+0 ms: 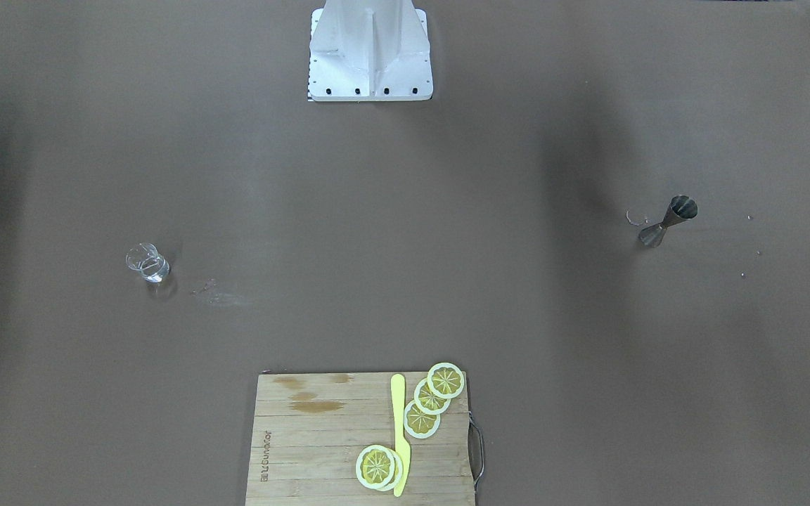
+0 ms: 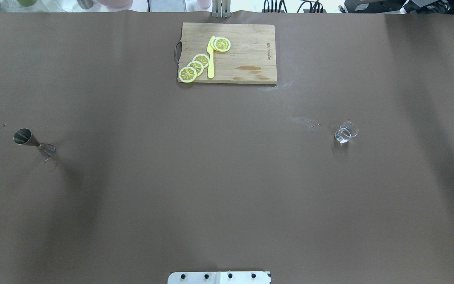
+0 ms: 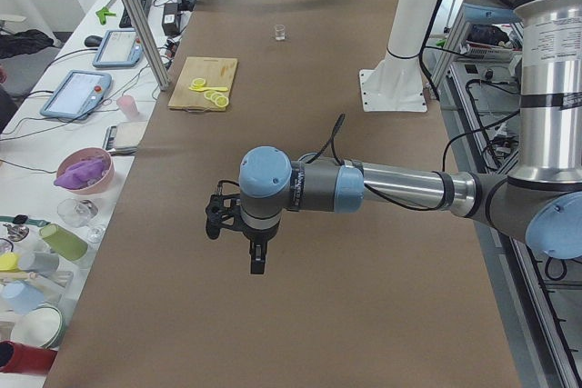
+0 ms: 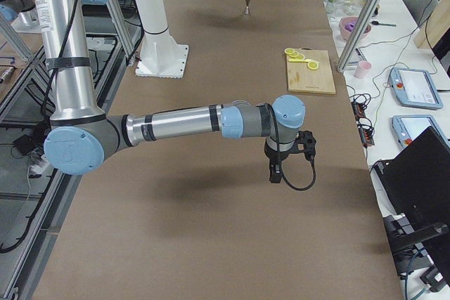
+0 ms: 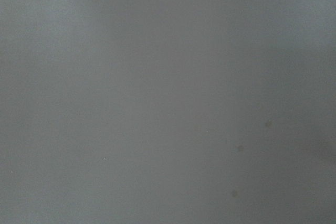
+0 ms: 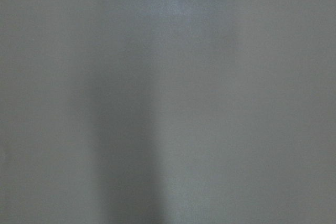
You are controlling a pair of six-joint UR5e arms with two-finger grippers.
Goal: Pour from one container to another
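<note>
Steel jigger (image 2: 34,142) stands upright on the robot's left side, glass tumbler (image 2: 346,132) well apart on the right, left gripper (image 3: 257,256) and right gripper (image 4: 276,172) hover clear, spread or pressed can't tell; best pinch jigger's narrow waist, carry upright to tumbler.

Robotics lab; teach pendants (image 3: 77,94), cables (image 2: 271,5), aluminium framing (image 3: 136,15) beside the table (image 3: 364,315).

The jigger (image 2: 34,142) stands on the table (image 2: 227,177) at the robot's left, the glass (image 2: 345,132) well apart at its right. The board (image 2: 246,51) lies at the far edge opposite the base (image 2: 219,277), with the knife (image 2: 211,59) on it among slices (image 2: 195,67).
</note>
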